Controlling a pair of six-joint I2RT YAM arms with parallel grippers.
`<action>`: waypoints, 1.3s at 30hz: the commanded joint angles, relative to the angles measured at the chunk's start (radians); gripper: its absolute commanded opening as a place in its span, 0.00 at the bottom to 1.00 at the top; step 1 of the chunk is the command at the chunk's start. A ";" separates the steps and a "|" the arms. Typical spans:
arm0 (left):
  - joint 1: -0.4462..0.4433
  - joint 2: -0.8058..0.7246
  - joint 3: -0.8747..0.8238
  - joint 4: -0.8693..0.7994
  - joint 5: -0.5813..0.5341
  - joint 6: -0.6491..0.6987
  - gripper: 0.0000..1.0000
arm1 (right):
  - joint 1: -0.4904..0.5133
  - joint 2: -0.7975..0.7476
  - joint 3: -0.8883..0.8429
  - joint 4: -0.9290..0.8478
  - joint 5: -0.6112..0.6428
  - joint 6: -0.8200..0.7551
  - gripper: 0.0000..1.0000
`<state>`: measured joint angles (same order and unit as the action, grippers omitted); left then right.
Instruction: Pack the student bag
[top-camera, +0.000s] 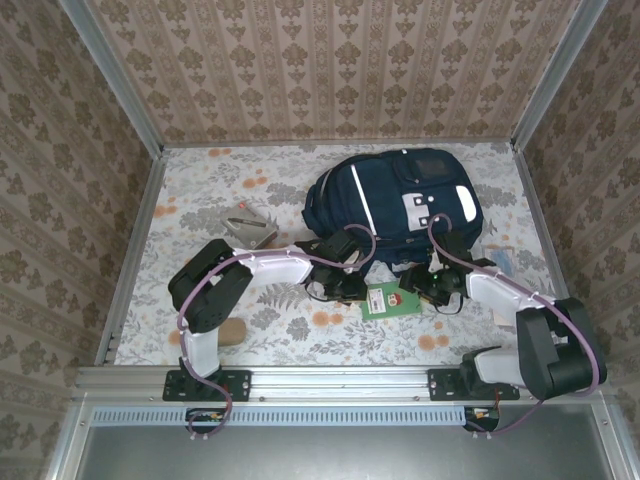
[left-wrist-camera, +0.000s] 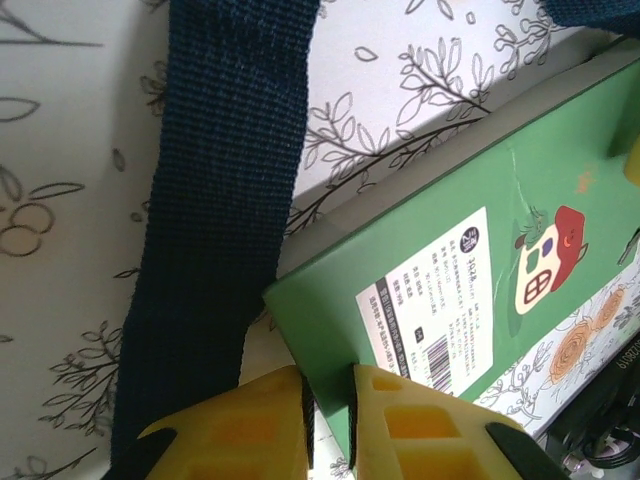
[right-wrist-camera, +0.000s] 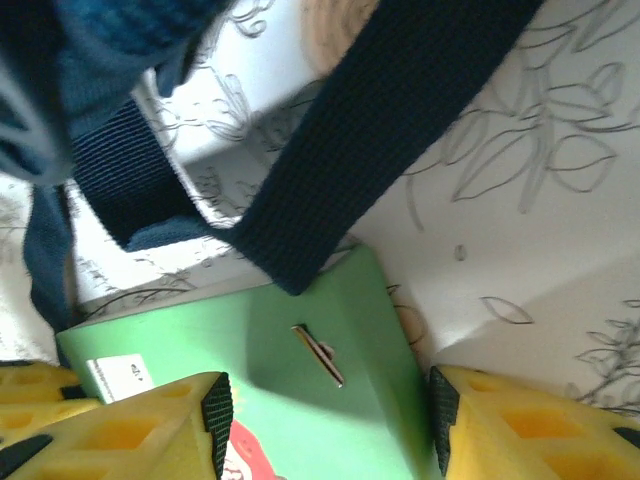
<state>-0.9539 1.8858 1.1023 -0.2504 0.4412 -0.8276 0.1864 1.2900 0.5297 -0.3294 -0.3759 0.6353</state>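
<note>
1. Little of the packing looks done from where I stand. The student bag (top-camera: 385, 195) lies on the flowered desk (top-camera: 300, 330), upper centre of the overhead view, and I cannot tell whether it is unzipped.
2. A green book (top-camera: 388, 298) lies outside it, just below the bag's lower edge at mid-frame, with both arms bent in over it.
3. Other things sit loose on the desk: a grey object (top-camera: 250, 228) left of the bag and a tan object (top-camera: 232, 332) at the lower left. By my reckoning nearly everything is left to do, the book first.
4. The left wrist view gives detail the overhead is too coarse for. The left end effector (left-wrist-camera: 328, 420), at the bottom of the frame, has its yellow fingers almost pressed together, and the book's corner edge runs into the slit between them. I judge it is pinching the book. A white label (left-wrist-camera: 435, 300) with a barcode shows on the cover, and a navy strap (left-wrist-camera: 220, 200) runs down the left of the frame beside the book.
5. The right wrist view shows the right end effector (right-wrist-camera: 330, 430) spread wide, a finger on either side of the book's end, gripping nothing. Dark webbing (right-wrist-camera: 400, 130) crosses the book's upper corner, and a small metal pin (right-wrist-camera: 318, 355) lies on the cover, too fine to make out from overhead.
</note>
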 joint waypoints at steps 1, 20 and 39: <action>-0.007 0.036 -0.004 -0.012 0.002 0.016 0.16 | 0.039 -0.052 -0.031 0.138 -0.312 0.056 0.56; 0.017 0.031 -0.042 0.056 0.042 0.004 0.14 | 0.035 -0.062 -0.067 0.247 -0.454 0.102 0.41; 0.046 0.027 -0.048 0.063 0.071 0.042 0.14 | 0.044 -0.135 -0.063 0.270 -0.521 0.106 0.32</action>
<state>-0.8753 1.8542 1.0603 -0.3103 0.5014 -0.8207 0.1749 1.1423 0.4583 0.0154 -0.6868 0.7639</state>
